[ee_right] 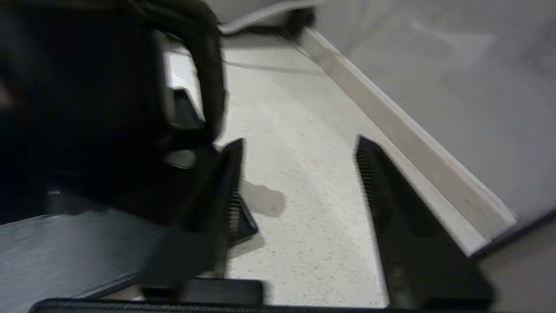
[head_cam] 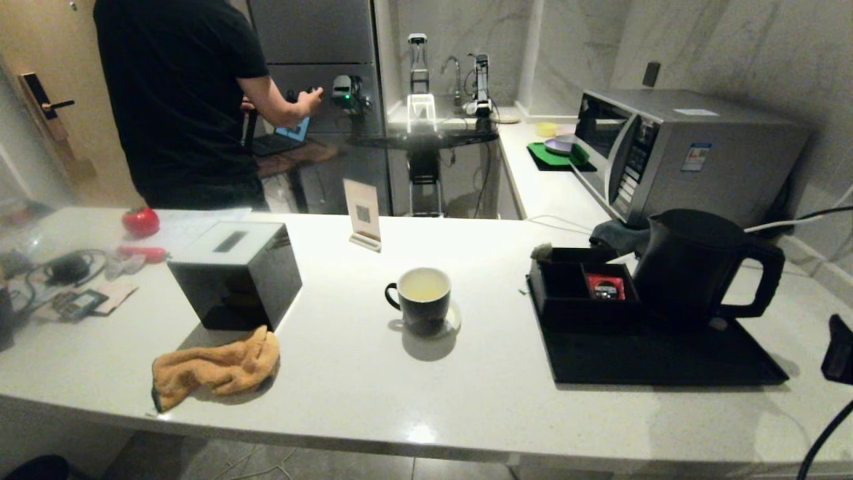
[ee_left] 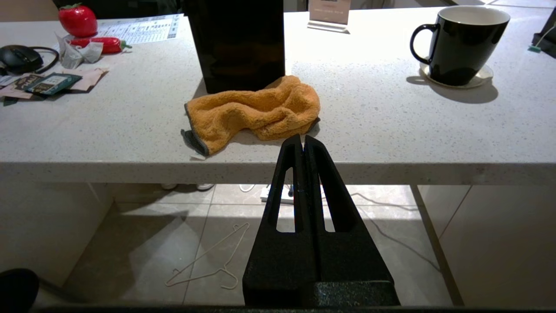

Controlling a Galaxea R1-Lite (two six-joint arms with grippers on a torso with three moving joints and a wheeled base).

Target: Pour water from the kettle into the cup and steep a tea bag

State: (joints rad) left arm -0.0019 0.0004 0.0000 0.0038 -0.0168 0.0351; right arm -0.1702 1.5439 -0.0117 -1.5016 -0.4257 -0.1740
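Note:
The tall black kettle (head_cam: 693,267) stands upright on the black tray (head_cam: 666,360) at the right, its handle (head_cam: 766,280) turned to the right. The black cup (head_cam: 424,297) sits mid-counter on a saucer, holding pale yellowish water (head_cam: 424,284). A small tan tea bag (head_cam: 541,251) lies on the far left corner of the compartment box. My right gripper (ee_right: 299,143) is open and empty, well above the counter just right of the kettle's handle (ee_right: 208,78); its black body (head_cam: 838,350) shows at the right edge. My left gripper (ee_left: 302,140) is shut and empty, parked in front of the counter edge.
A black compartment box (head_cam: 583,290) with a red packet (head_cam: 605,287) sits on the tray beside the kettle. There is an orange cloth (head_cam: 216,367) and a black tissue box (head_cam: 233,273) at the left, a microwave (head_cam: 680,150) behind the kettle, and a wall ledge (ee_right: 391,113) close on the right.

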